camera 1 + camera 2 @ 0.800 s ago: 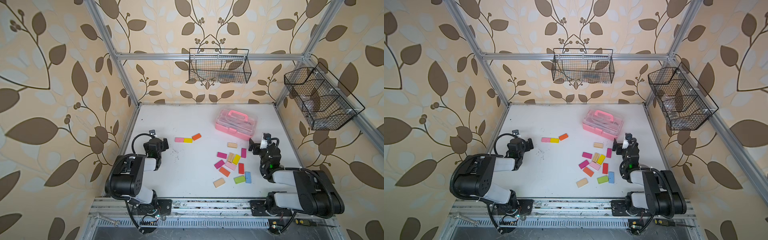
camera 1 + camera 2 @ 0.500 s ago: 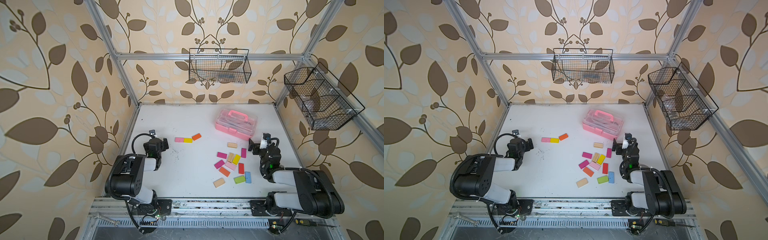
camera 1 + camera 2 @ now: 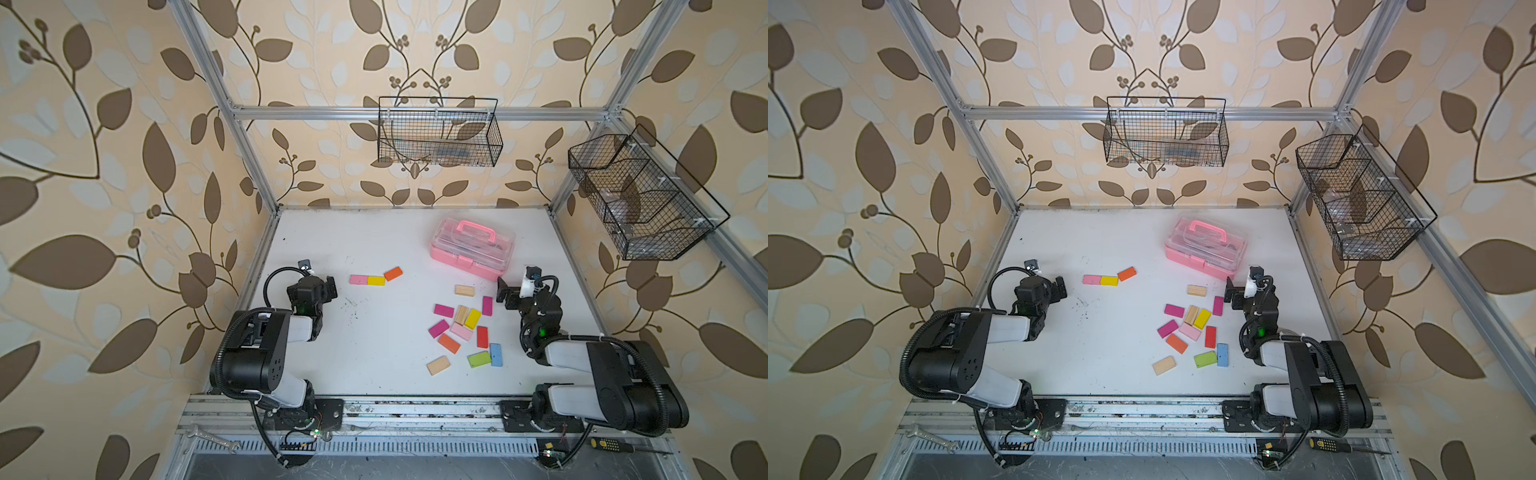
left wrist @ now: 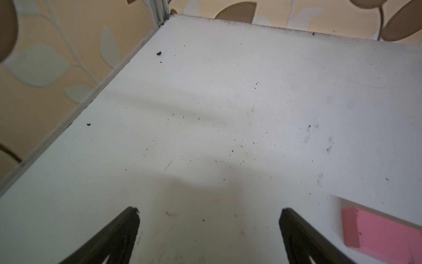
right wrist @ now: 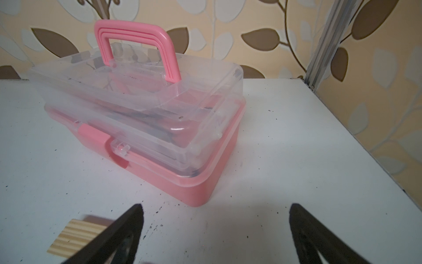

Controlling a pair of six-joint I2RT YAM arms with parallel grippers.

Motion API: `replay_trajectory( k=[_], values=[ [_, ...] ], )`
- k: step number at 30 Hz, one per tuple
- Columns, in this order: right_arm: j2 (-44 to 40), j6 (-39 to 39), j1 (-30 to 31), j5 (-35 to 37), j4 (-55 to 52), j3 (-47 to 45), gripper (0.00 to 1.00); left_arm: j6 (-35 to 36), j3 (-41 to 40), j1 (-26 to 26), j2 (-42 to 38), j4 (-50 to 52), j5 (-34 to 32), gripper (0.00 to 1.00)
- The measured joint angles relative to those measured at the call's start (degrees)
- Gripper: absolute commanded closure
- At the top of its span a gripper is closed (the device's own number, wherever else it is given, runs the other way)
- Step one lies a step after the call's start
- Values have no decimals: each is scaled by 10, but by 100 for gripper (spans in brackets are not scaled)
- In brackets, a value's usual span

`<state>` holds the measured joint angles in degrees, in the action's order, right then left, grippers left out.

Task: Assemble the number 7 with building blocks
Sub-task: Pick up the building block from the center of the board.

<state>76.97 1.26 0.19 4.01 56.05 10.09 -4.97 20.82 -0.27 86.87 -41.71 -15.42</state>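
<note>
A short bar of the number 7 lies left of centre: a pink block [image 3: 358, 279] and a yellow block [image 3: 375, 281] end to end, with an orange block [image 3: 392, 273] slanted at the yellow one's right end. Several loose building blocks [image 3: 461, 331] are scattered on the right, in both top views [image 3: 1190, 331]. My left gripper [image 3: 328, 289] hangs open over bare table [image 4: 209, 212], just left of the pink block [image 4: 383, 235]. My right gripper [image 3: 513, 286] is open and empty [image 5: 215, 210], between the loose blocks and the case; a striped wood block [image 5: 73, 237] lies beside one finger.
A pink clear-lidded case [image 3: 473, 248] stands shut at the back right, just ahead of my right gripper [image 5: 146, 128]. Two wire baskets [image 3: 438, 133] [image 3: 636, 195] hang on the back and right walls. Aluminium frame posts edge the white table [image 3: 374, 232].
</note>
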Motion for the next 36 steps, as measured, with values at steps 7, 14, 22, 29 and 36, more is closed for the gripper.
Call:
replay_trajectory(
  k=[7,14,22,29,36],
  values=[
    [-1,0,1,0,-1,0,0,0,0,0,0,0,0,1],
    [-74,0,8,16,-80,22,0,0,32,0,-64,96,-11,1],
    [-170,51,11,46,-226,86,0,-71,144,0,-189,267,-2,1],
    [-257,153,-35,9,-381,152,0,-155,316,0,-194,493,108,1],
    [-270,217,-52,-98,-516,238,0,-218,310,0,-223,617,219,1]
  ],
)
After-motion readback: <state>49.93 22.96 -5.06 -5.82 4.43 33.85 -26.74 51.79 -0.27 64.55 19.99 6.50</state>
